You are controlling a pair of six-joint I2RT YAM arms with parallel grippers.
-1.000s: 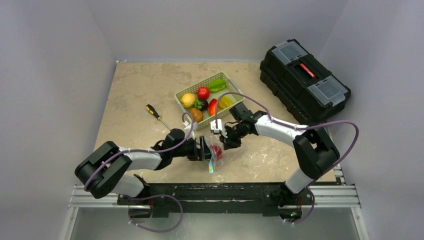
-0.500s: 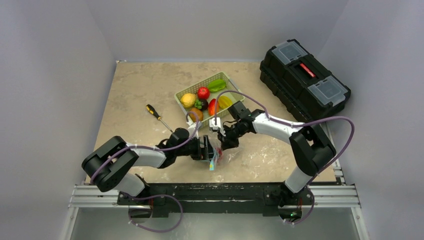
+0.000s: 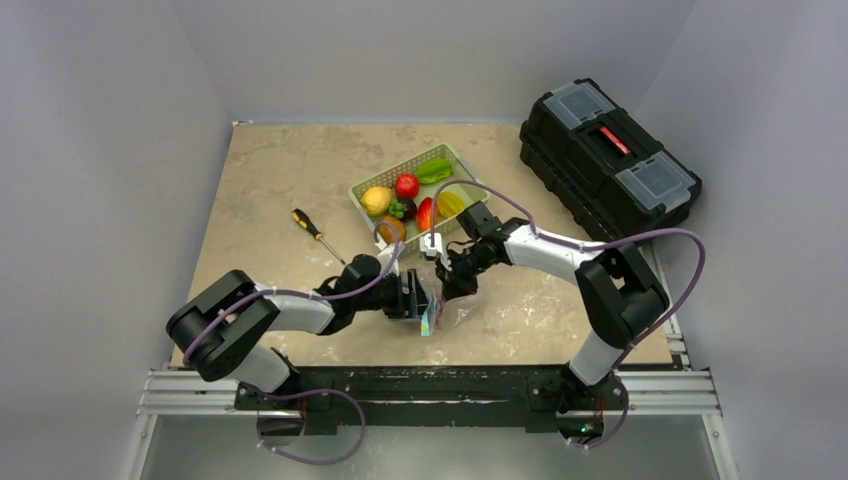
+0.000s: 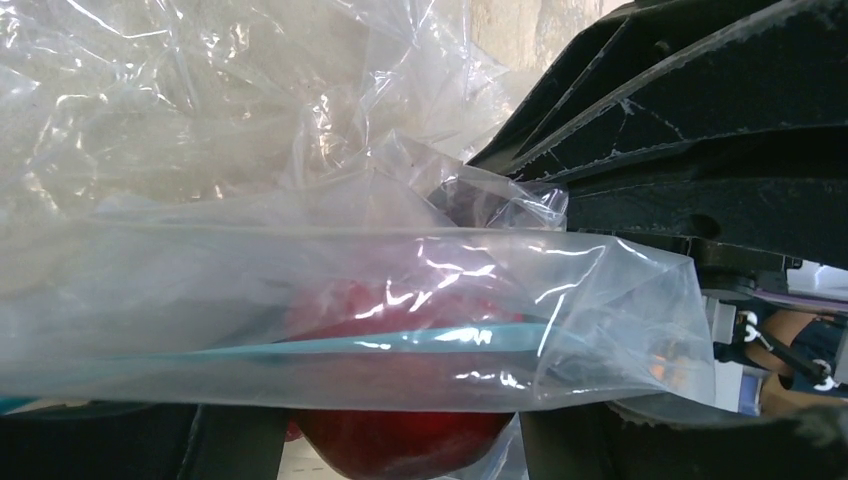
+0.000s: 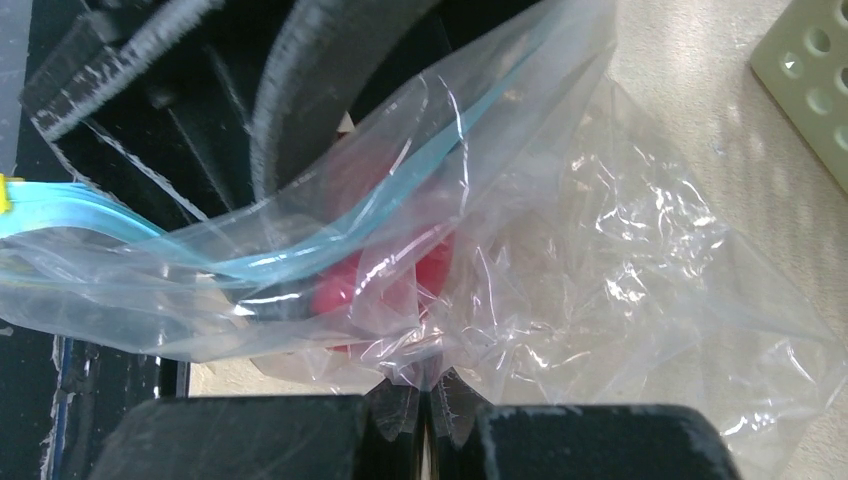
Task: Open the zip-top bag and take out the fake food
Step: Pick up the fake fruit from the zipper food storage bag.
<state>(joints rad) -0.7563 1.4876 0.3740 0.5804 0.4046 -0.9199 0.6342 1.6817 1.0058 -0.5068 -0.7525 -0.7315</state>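
Looking at the zip-top bag (image 5: 640,250), we find much of it hard to read. From above it lies just on the near side of the green basket (image 3: 396,168), where both grippers meet and cover most of it; only a sliver of blue and a faint sheen show. Inside it a red fruit (image 4: 400,440) is blurred by layers of plastic and cut off at the bottom edge of the left wrist view, so we cannot name its kind. Whether the zipper strip (image 4: 420,338) is sealed or parted we cannot make out.

The left gripper (image 3: 420,300) has its jaws spread to either side of the red fruit; whether they press on it we cannot tell. The right gripper (image 5: 428,420) has its fingers pressed together, pinching a fold of the bag's clear wall. More fake food (image 3: 406,185) rests in the basket.

The longest line we can trace on the bag is the zipper strip. It runs nearly level across the left wrist view, and from above it shows as a short streak pointing away from the basket. That edge faces the left gripper, and the crumpled body trails off toward the right arm's side.
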